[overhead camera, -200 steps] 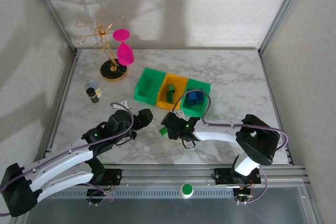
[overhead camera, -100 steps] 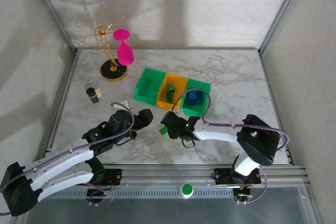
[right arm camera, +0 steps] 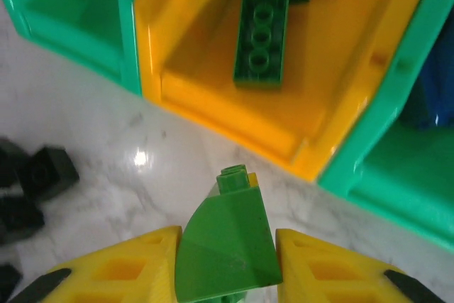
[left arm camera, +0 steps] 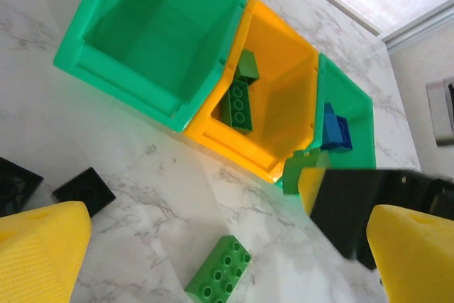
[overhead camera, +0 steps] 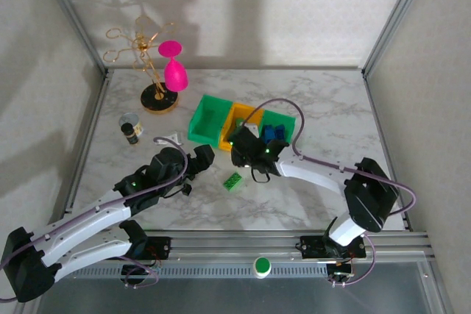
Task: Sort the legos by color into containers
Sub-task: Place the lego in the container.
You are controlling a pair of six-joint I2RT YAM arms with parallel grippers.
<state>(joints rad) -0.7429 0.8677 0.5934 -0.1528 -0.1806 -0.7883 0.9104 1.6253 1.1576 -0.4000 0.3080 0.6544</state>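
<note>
My right gripper (right arm camera: 227, 269) is shut on a curved green lego (right arm camera: 227, 243), held above the marble just in front of the yellow-orange bin (right arm camera: 213, 104). That bin holds a dark green lego (right arm camera: 261, 37), and blue legos (left arm camera: 333, 129) lie in the right green bin (left arm camera: 351, 104). The left green bin (left arm camera: 152, 33) has nothing in it. My left gripper (left arm camera: 223, 260) is open over a flat green lego (left arm camera: 218, 278) on the table. Black legos (left arm camera: 84, 191) lie by its left finger. From above, the right gripper (overhead camera: 239, 145) is at the bins' front edge and the left gripper (overhead camera: 202, 159) sits beside it.
A gold jewelry stand (overhead camera: 151, 79) with a pink goblet (overhead camera: 175, 71) stands at the back left. A small dark-capped bottle (overhead camera: 132, 131) sits at the left. Aluminium frame rails run along the table's sides.
My right gripper has risen from the table and moved back toward the yellow-orange bin with a green lego in it, leaving one flat green lego on the marble. The left gripper edged upward.
</note>
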